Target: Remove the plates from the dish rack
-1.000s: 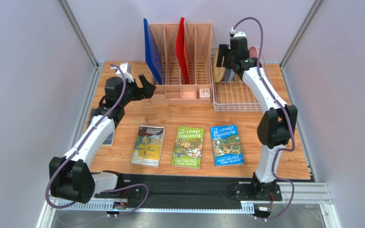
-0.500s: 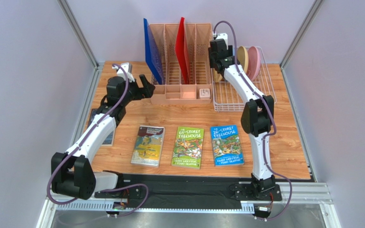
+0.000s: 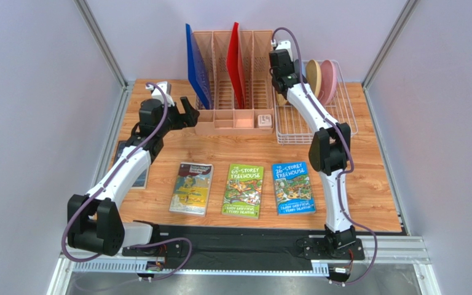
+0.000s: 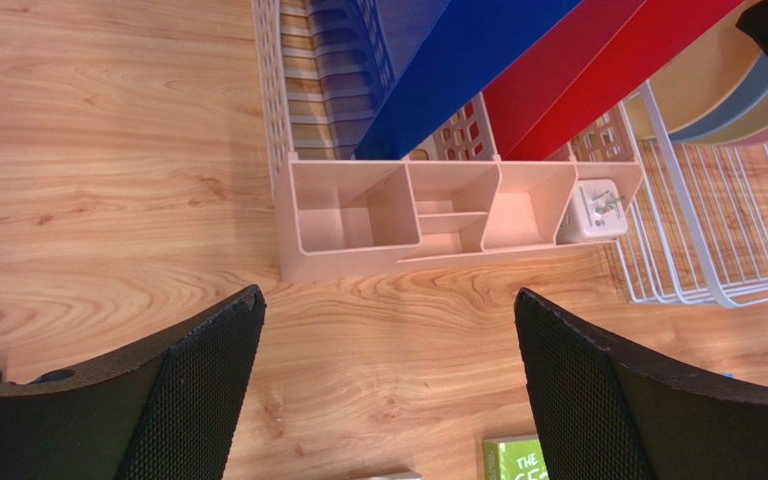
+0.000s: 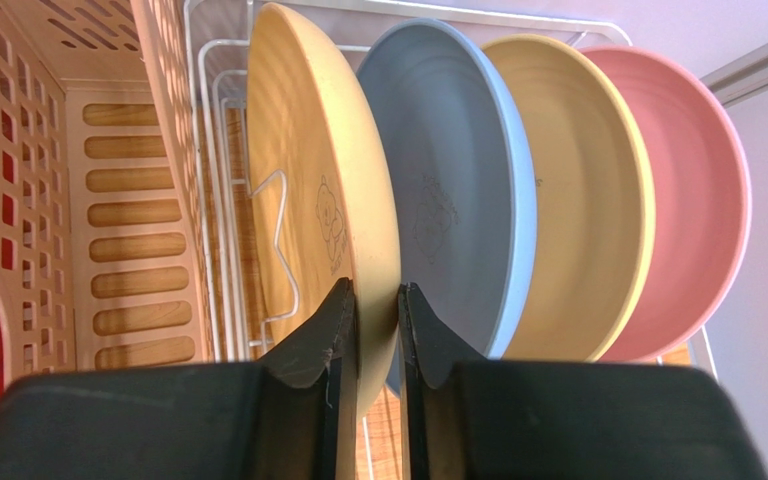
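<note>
Four plates (image 3: 314,77) stand on edge in a row in the dish rack (image 3: 311,126), a white wire basket at the far right of the wooden table (image 3: 220,144). They are smooth, round and shallow, with a matt finish. A tan plate (image 5: 323,180) stands at one end beside the rack's wall, followed by a grey-blue plate (image 5: 458,180), a second tan plate (image 5: 583,190) and a pink plate (image 5: 693,190). Each overlaps the next, but the later ones still show much of their faces.

The right gripper (image 5: 376,300) pinches the rim of the first tan plate, with one black finger on each face. Its body hides the near edges of the first two plates. A faint print on the plate is too small to read. From above, the right arm covers the two plates at that end.

The left gripper (image 4: 388,380) is spread wide over bare wood, and its mesh-textured fingers (image 4: 208,390) are cut off by the frame. It sits before the pink slotted plastic organiser (image 4: 358,215), which holds a blue board (image 4: 458,70) and a red board (image 4: 598,70).
</note>
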You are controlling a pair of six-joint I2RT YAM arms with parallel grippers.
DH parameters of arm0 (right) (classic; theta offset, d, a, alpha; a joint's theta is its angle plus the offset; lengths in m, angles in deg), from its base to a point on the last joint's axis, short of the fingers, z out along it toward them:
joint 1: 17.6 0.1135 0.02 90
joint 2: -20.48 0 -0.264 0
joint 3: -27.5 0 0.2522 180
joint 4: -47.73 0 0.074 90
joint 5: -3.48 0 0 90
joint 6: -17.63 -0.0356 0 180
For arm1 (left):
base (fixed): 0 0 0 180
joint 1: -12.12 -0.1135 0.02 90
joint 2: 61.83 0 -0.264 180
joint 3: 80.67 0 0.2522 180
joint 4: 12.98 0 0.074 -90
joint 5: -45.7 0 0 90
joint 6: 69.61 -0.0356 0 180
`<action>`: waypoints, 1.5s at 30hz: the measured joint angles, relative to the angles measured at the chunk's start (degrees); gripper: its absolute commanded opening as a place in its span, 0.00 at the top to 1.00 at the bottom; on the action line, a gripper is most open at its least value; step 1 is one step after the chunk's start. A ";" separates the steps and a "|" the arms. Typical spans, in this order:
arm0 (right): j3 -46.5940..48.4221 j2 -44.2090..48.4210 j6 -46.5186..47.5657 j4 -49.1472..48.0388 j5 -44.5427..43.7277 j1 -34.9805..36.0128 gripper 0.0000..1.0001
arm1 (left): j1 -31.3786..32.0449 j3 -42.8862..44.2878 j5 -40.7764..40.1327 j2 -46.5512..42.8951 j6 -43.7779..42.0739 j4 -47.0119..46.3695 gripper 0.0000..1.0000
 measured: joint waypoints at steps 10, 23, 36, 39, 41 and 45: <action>1.49 -2.95 5.46 -4.66 -10.10 2.82 1.00 | 0.00 -0.02 -1.05 0.07 -0.20 0.02 0.00; -12.83 -0.02 17.59 -26.43 -27.69 7.50 1.00 | 0.00 0.00 -3.72 0.39 -0.17 1.86 0.00; -19.80 14.73 19.06 -31.17 -31.08 9.51 1.00 | 0.00 0.00 -2.49 -1.44 -0.11 3.96 0.00; -22.56 20.61 14.19 -25.62 -28.92 10.64 1.00 | 0.00 0.00 -0.20 -1.62 0.26 3.89 0.00; -24.94 25.35 10.45 -22.08 -27.19 11.26 1.00 | 0.00 0.00 1.99 -1.62 0.74 3.45 0.00; -30.47 35.95 3.34 -14.93 -23.45 11.98 1.00 | 0.00 -0.02 6.54 -1.66 2.19 1.70 0.02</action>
